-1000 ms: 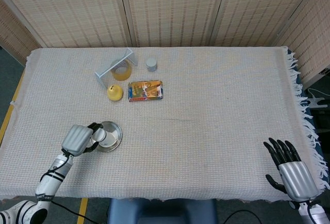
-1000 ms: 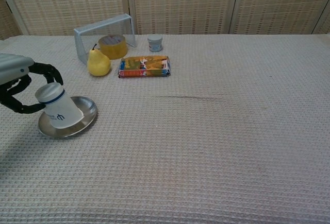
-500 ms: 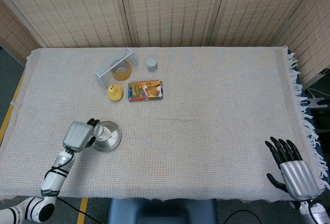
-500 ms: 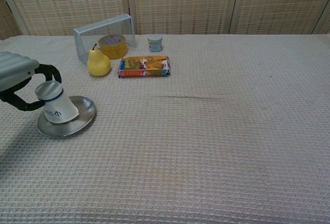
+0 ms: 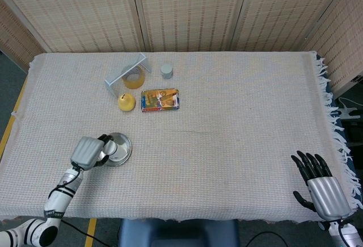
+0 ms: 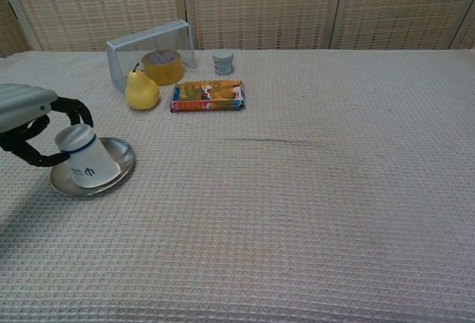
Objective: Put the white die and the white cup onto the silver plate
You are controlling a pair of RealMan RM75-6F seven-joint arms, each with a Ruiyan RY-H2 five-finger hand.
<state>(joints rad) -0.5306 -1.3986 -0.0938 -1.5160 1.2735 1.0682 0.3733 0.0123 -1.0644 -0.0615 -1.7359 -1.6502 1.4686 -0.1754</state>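
Right now the left hand point(image 6: 30, 126) sits at the near left of the table, its dark fingers point(image 6: 74, 106) curled around the white cup point(image 6: 87, 157) and gripping it. The cup is upside down and tilted, with its rim resting on the silver plate point(image 6: 119, 165) and its base leaning toward the hand. From the head view the same hand point(image 5: 89, 151) hides part of the plate point(image 5: 125, 145), and the cup point(image 5: 112, 148) shows as a pale round shape just beside the fingers. I cannot make out the white die in either view.

The right hand point(image 5: 320, 187) rests at the near right corner of the table point(image 5: 238, 122), well apart from everything else, its black fingers spread and holding nothing.

Further back on the left, a yellow pear point(image 6: 142, 90) stands just beside a colourful flat packet point(image 6: 208, 95). Behind the pear a roll of yellow tape point(image 6: 162, 66) sits inside a small metal frame point(image 6: 119, 48), and a little grey jar point(image 6: 223, 62) stands near them, to the right.
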